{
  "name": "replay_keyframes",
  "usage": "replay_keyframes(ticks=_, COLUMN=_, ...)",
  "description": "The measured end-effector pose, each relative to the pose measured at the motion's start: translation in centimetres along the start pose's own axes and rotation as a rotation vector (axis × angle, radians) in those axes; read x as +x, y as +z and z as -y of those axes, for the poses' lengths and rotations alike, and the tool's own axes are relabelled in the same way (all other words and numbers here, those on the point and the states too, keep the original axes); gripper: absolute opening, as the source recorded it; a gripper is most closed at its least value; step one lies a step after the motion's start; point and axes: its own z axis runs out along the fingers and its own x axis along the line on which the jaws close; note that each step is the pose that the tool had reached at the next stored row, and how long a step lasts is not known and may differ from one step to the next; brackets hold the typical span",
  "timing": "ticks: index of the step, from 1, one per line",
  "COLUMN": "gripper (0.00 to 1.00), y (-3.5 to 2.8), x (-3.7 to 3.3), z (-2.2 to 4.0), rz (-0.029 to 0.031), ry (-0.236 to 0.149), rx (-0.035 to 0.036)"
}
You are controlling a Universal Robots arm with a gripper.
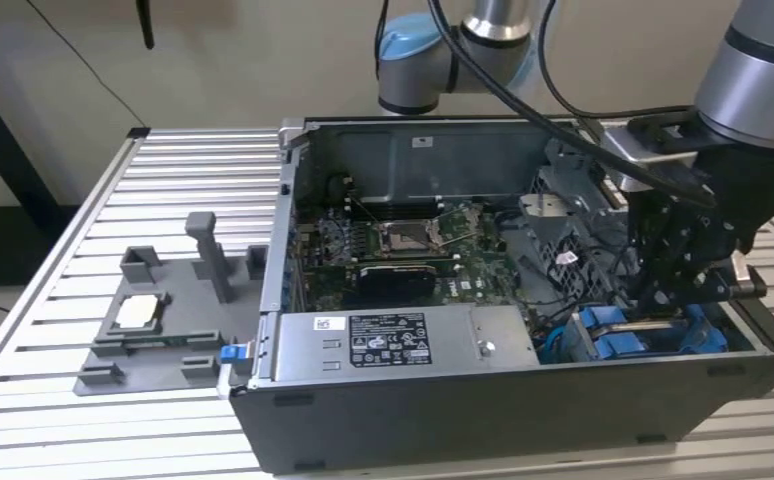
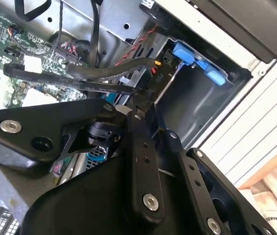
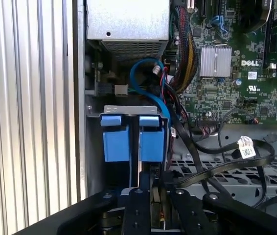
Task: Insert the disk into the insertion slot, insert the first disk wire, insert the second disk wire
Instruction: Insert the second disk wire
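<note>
Slatted surface (image 1: 120,190) below, we see our claw (image 2: 138,105) pinching a black wire connector (image 2: 146,93) just beside the disk (image 3: 133,137).

The exterior view looks down from high and fairly far onto the open computer case (image 1: 494,300) on the slatted desk (image 1: 174,180). Both wrist views sit close, facing past the end effector (image 3: 150,183) into the case, sharing the blue carrier tabs (image 3: 128,137) and motherboard (image 3: 236,63).

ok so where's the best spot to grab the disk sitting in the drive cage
Probably the blue end tabs, pinched toward each other, coming in through the open side of the computer case. The tabs face out of the drive cage, and sheet metal encloses the rest.
</note>
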Motion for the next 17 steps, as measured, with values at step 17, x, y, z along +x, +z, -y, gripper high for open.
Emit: replay_keyframes(ticks=17, gripper=0.24, y=-2.61, x=0.05, z=0.13, rz=-0.0008, ry=0.006, rx=-0.0001)
